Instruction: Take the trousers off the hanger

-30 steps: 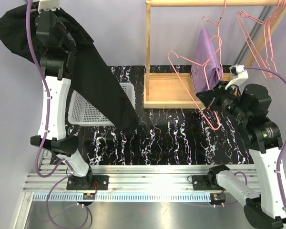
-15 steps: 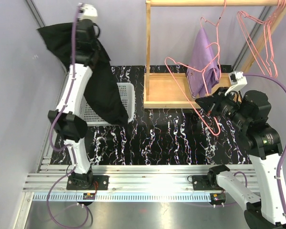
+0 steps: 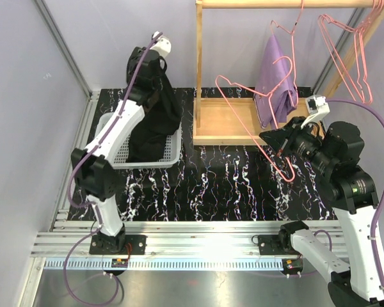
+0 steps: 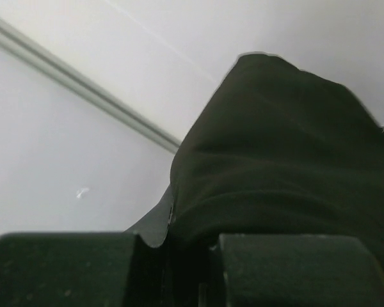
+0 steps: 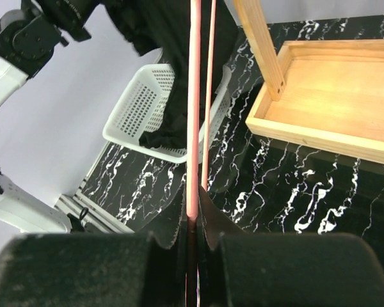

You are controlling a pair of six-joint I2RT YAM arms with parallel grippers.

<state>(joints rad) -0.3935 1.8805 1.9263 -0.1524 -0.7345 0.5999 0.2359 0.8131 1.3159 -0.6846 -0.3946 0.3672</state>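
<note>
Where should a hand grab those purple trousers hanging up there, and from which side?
Probably the bunched lower end of the purple trousers, from the near side: it dangles free below the hanger, and the wall is behind.

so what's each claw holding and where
Left claw pinches the black trousers by a fold of cloth; right claw grips the pink hanger on its wire.

White basket [image 5: 137, 112] at left on black marbled tabletop [image 3: 230, 185], wooden rack w/ tray base [image 3: 211, 125] beside
</note>
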